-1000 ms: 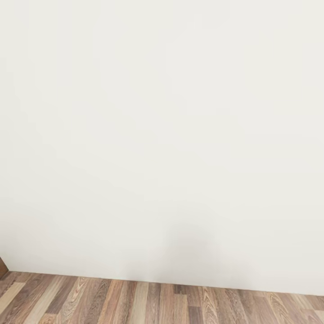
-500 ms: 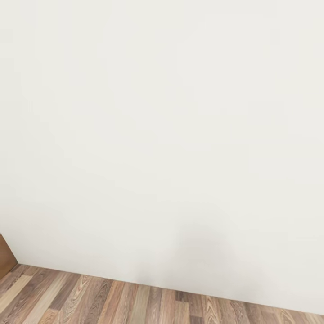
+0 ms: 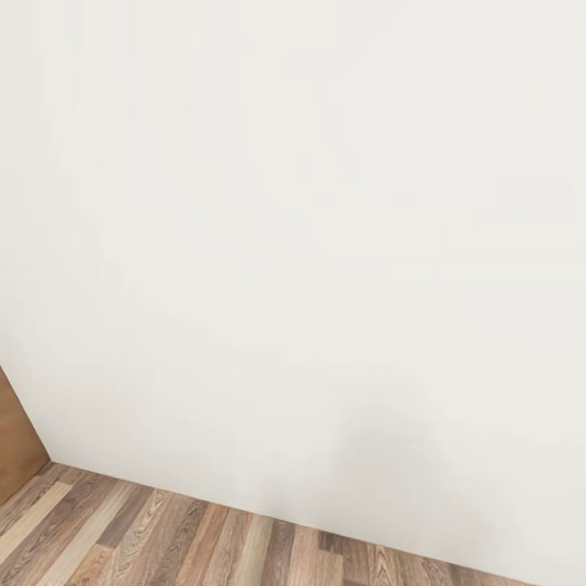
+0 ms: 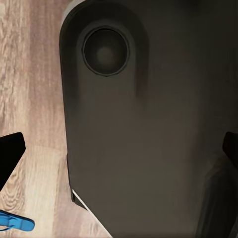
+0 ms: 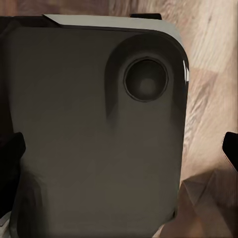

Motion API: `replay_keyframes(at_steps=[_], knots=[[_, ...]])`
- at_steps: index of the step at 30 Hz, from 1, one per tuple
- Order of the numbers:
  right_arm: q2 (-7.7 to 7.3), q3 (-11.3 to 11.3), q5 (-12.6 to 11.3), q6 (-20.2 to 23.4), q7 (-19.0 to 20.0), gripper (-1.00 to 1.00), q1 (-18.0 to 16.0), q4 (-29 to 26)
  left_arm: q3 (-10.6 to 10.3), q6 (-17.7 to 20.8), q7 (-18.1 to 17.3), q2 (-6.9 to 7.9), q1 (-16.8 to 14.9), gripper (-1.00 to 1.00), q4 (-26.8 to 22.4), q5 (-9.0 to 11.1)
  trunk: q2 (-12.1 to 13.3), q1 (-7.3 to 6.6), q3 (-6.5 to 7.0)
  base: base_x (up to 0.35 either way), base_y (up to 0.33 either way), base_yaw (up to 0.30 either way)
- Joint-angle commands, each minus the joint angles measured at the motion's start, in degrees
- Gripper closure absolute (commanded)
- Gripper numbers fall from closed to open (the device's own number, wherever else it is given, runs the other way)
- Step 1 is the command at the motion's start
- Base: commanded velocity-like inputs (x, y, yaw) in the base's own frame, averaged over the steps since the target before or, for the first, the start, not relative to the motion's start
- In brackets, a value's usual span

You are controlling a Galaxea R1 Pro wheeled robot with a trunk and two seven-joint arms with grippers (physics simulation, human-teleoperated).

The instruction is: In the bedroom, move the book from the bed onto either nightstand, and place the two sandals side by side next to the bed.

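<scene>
A bit of one bright blue sandal (image 4: 15,223) lies on the wood-plank floor (image 4: 29,74), seen past my left gripper (image 4: 121,153). That gripper is open, its dark fingertips (image 4: 10,153) far apart, nothing between them. My right gripper (image 5: 121,153) is open too, with its fingertips (image 5: 230,148) at the picture's two sides. Both wrist views look down onto the robot's dark grey base (image 4: 139,124), which also shows as the base (image 5: 89,129) under the right gripper. The book, the bed and the nightstand are out of view.
Straight ahead in the head view stands a plain white wall (image 3: 309,228), meeting the plank floor (image 3: 163,537) low in the picture. A brown wooden panel (image 3: 16,439) juts in at the far left edge.
The head view has swung: the wall's foot now slants more and more of the brown panel shows at the left. That is camera motion, nothing else has moved.
</scene>
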Motion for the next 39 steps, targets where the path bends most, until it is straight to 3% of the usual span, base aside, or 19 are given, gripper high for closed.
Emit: replay_keyframes(at_steps=[1,39], knots=[[0.0,-0.1,0.0,-0.1,0.0,-1.0,0.0,0.1,0.0,0.0,-0.1,0.0,0.0,-1.0,-0.1,0.0,0.0,0.0,-0.05,0.003,-0.137,0.136],[0.0,-0.1,-0.1,-0.1,0.0,-1.0,0.0,0.1,0.0,-0.3,-0.1,0.0,0.0,-1.0,-0.1,0.0,0.0,0.0,-0.05,0.0,-0.081,0.135]])
